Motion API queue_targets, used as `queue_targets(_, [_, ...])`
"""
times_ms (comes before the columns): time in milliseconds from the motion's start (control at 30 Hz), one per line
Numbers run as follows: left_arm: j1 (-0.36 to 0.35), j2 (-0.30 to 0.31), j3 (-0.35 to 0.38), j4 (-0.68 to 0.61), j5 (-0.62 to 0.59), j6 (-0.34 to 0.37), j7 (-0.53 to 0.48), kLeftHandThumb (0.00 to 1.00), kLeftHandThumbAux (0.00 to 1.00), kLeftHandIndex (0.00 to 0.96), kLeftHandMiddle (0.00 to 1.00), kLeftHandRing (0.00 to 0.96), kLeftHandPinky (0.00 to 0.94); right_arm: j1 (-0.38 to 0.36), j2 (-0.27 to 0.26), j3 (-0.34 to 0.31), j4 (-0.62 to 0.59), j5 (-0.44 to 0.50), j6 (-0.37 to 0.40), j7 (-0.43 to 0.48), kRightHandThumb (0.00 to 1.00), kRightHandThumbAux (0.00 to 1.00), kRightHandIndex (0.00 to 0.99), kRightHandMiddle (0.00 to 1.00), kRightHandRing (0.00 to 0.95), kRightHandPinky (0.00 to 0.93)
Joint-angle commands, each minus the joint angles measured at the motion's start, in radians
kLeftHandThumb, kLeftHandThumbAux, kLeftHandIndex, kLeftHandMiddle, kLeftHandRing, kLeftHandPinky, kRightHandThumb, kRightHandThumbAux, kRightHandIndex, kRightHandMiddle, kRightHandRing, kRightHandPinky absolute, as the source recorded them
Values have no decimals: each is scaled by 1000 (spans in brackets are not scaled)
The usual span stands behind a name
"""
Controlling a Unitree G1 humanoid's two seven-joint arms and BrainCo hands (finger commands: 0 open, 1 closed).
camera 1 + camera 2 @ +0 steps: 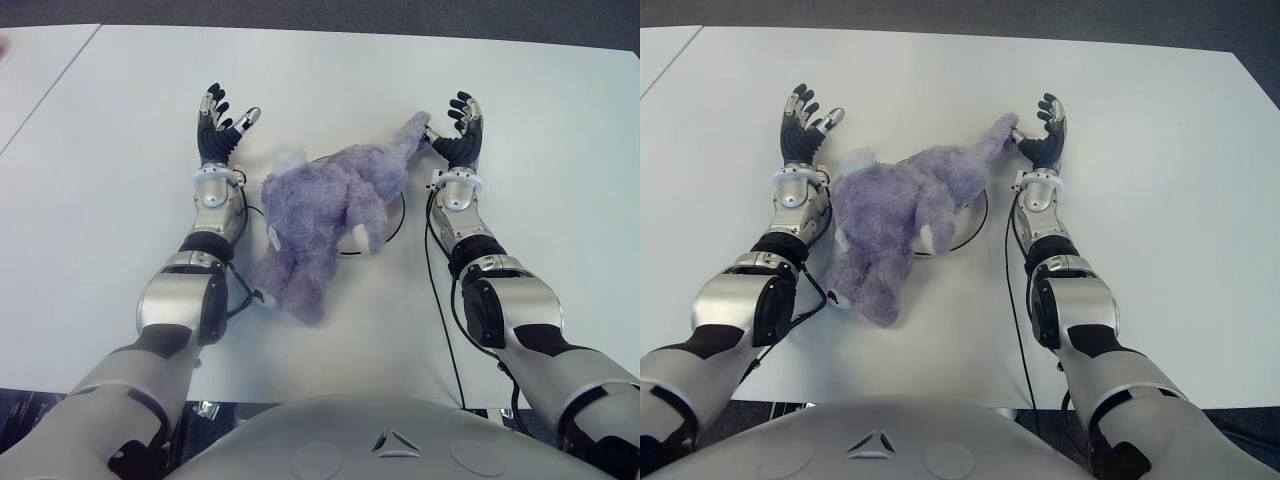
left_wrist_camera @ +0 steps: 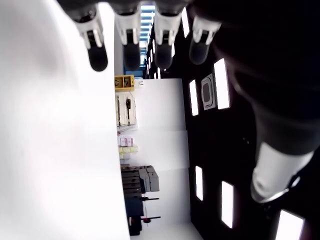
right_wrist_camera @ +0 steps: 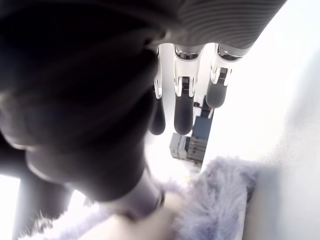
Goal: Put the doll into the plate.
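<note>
A fluffy purple doll (image 1: 320,210) lies sprawled across a black-rimmed plate (image 1: 398,222) at the middle of the white table (image 1: 100,200). Its lower body hangs off the plate toward me, and only an arc of the rim shows on the doll's right. My left hand (image 1: 222,120) shows just left of the doll's head, palm inward and fingers spread, holding nothing. My right hand (image 1: 455,125) shows at the tip of the doll's raised limb (image 3: 215,200). Its fingers (image 3: 182,110) are straight and its thumb sits against the fur.
A black cable (image 1: 440,300) runs along the table beside my right forearm, and another loops by my left forearm (image 1: 240,290). The table's near edge (image 1: 330,398) lies just in front of my torso. A seam (image 1: 50,90) crosses the far left corner.
</note>
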Motion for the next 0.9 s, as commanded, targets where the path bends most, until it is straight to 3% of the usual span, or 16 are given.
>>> queue_targets(33, [297,-126,-83,149,121,75,69,0,685,118,115,110,143,356,87,17,162,-14,-6,-2,23,998,148,216,203,228])
queue_targets(900, [297,-124,-73,142,128,82,63,0,642,147,144,137,160,352,90,24,163,-16,17,-11,7,998,166,234,217,214])
